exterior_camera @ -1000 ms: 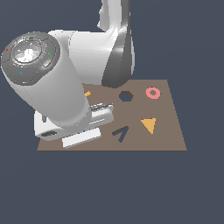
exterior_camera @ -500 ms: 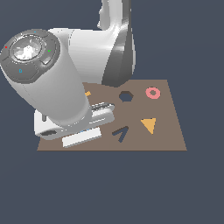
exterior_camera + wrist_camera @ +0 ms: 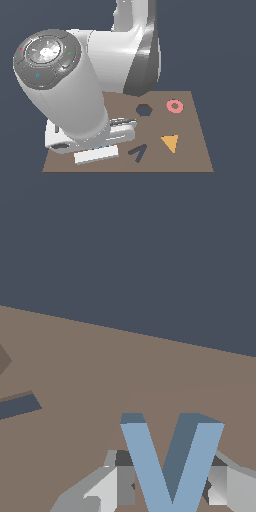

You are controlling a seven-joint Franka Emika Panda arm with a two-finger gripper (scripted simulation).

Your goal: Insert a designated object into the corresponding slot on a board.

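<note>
In the wrist view the light-blue V-shaped piece (image 3: pixel 170 466) sits between my gripper's (image 3: pixel 170 486) two fingers, one finger (image 3: pixel 122 483) against each arm, so the gripper looks shut on it. It is just above the brown board (image 3: pixel 150 376). One arm of the dark navy V-shaped slot (image 3: pixel 17 406) shows at that view's edge. In the exterior view the slot (image 3: pixel 137 152) lies near the board's (image 3: pixel 195 160) front edge. My hand (image 3: pixel 92 140) is low over the board on the exterior view's left of the slot. The arm hides the piece there.
On the board are an orange triangle (image 3: pixel 170 143), a pink ring (image 3: pixel 174 106) and a dark hexagonal recess (image 3: pixel 144 109). The large arm link (image 3: pixel 65 85) blocks the left half of the board in the exterior view. The orange L-shaped piece is hidden.
The arm has shifted slightly and now covers the small orange piece that showed beside it earlier. The hand stays low but has moved a little to the right, toward the slot.
</note>
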